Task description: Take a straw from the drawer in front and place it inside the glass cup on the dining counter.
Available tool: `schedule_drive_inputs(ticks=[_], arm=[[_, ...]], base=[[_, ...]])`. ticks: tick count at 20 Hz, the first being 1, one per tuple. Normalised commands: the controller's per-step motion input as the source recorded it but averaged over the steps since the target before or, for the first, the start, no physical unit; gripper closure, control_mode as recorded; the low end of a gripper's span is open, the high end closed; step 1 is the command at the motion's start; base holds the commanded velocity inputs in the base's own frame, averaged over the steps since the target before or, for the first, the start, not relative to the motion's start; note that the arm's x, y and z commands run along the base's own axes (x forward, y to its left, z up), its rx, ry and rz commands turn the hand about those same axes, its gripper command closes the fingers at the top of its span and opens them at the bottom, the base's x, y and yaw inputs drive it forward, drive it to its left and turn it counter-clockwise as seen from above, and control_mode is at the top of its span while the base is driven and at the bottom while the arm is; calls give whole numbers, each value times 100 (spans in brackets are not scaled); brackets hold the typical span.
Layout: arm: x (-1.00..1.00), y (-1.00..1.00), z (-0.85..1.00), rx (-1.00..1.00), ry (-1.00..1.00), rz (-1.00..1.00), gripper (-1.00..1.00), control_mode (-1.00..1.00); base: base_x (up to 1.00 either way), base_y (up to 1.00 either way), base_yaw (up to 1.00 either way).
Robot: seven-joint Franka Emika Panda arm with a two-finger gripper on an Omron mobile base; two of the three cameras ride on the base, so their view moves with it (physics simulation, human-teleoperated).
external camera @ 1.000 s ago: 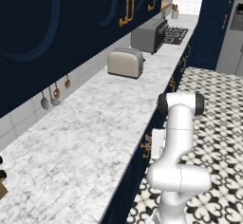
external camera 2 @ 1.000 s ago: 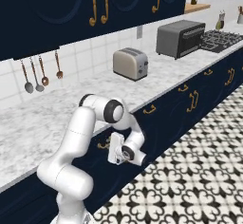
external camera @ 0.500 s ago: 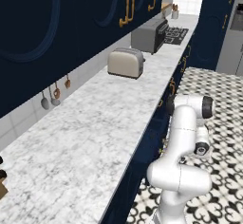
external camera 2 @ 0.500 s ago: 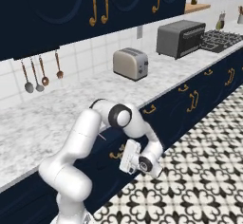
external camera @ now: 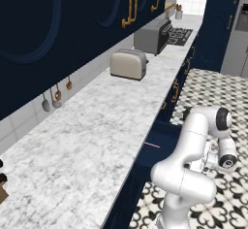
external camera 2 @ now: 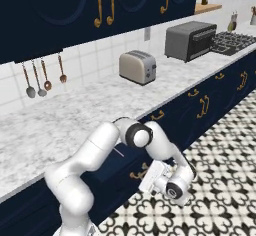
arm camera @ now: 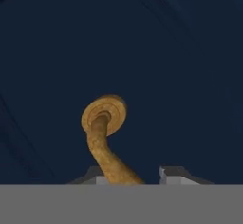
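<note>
Scene: A white arm reaches down in front of a navy cabinet run, its gripper (external camera 2: 152, 179) low beside the pulled-out drawer (external camera: 162, 140).
Drawer: It stands open under the marble worktop (external camera: 87, 145), its brass handle (arm camera: 105, 137) looming close in the hand view, curving down between the two finger tips.
Straw: A thin pink line, the straw (external camera: 152, 145), lies inside the open drawer towards its back, by the worktop's edge; in the right base view it shows as a faint streak (external camera 2: 118, 152) just behind the arm's elbow.
Jaws: The finger tips sit either side of the handle with a gap showing; whether they grip or have let go, I cannot tell.
Risk: If the hand pulls away while the handle is caught between the fingers, the drawer could be dragged or jolted, and the light straw could roll out of reach.
Next: The hand likely needs to clear the handle before reaching in.
</note>
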Motion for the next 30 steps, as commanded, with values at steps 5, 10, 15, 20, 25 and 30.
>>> schedule_drive_inputs(ticks=[5,10,15,20,25,30], arm=[[0,-1,-17,-11,14,-1,-100,-100],[-20,-2,39,-18,-5,-1,-100,-100],[-46,-12,56,-15,-4,-2,-100,-100],[-48,-7,57,-15,-7,-1,-100,-100],[-19,-43,-14,-6,0,0,-100,-100],[-31,-33,-1,-3,0,0,-100,-100]], base=[[0,0,0],[0,0,0],[0,0,0],[0,0,0],[0,0,0],[0,0,0]])
